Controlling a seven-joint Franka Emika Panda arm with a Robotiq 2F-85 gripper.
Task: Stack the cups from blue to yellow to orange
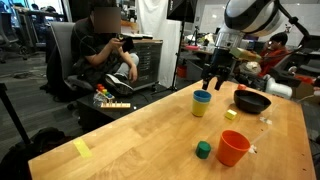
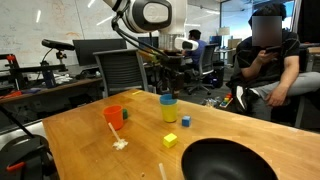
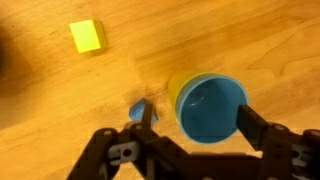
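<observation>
The light blue cup [image 3: 212, 108] sits nested inside the yellow cup [image 3: 174, 92], upright on the wooden table. The pair shows in both exterior views [image 1: 202, 103] [image 2: 169, 108]. My gripper [image 3: 198, 122] is open and empty; it hovers just above the nested cups, with one finger to each side in the wrist view. It also shows in both exterior views [image 1: 216, 76] [image 2: 168, 82]. The orange cup [image 1: 232, 148] [image 2: 113, 116] stands upright on its own, well apart from the pair.
A dark wide bowl [image 1: 252, 101] [image 2: 230, 160] sits on the table. Small blocks lie around: a blue one [image 3: 140, 110] [image 2: 185, 121] beside the pair, a yellow one [image 3: 87, 36] [image 2: 170, 141] and a round green one [image 1: 203, 150]. A seated person [image 1: 108, 50] is beyond the table.
</observation>
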